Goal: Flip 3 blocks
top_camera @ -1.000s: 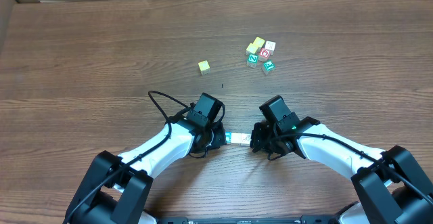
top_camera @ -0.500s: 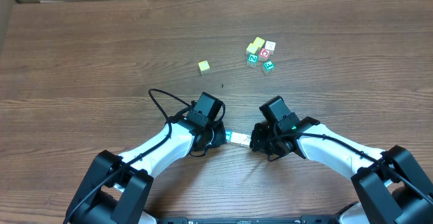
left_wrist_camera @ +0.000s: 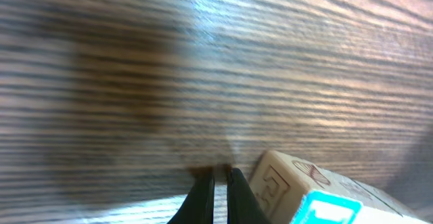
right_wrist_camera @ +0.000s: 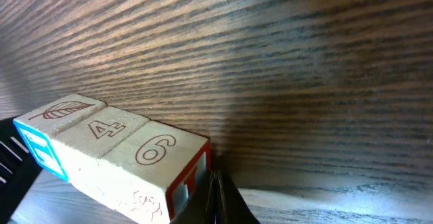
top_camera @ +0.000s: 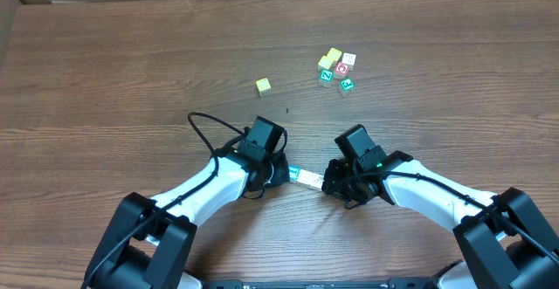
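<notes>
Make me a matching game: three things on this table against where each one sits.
Things:
1. block row
2. yellow block
3. block cluster

Places:
A. alone, left of the cluster
B. bunched at the far side, towards the right
C. between the left gripper and right gripper

Pairs: 1-C, 2-A, 3-B
</notes>
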### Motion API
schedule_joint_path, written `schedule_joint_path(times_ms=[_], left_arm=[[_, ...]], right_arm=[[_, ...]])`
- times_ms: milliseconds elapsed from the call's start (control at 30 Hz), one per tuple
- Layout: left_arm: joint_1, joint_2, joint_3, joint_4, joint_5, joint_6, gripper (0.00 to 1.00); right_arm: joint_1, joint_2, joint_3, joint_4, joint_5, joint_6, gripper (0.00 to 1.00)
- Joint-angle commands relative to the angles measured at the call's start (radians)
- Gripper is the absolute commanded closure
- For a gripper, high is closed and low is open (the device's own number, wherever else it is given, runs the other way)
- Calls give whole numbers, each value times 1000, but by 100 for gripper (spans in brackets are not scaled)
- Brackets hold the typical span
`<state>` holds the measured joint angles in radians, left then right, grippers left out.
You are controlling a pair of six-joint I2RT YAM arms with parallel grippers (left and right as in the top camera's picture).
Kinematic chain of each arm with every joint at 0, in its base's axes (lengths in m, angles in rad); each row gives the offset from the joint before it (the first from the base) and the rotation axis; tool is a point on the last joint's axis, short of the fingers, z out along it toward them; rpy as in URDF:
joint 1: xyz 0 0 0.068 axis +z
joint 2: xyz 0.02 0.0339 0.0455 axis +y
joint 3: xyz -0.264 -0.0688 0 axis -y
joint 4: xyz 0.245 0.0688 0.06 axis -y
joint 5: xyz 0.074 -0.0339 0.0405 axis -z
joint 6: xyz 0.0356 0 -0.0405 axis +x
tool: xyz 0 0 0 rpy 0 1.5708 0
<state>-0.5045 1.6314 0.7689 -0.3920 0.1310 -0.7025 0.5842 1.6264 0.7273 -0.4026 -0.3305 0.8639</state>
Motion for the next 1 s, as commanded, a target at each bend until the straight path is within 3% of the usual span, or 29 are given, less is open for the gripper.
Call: schedule_joint_path(times_ms=[0, 967], left_arm=[[22, 33, -27, -2, -26, 43, 96], [22, 33, -27, 61, 20, 69, 96]], right_arm=[[6, 6, -10, 6, -8, 31, 96], [92, 6, -10, 26, 24, 136, 96]])
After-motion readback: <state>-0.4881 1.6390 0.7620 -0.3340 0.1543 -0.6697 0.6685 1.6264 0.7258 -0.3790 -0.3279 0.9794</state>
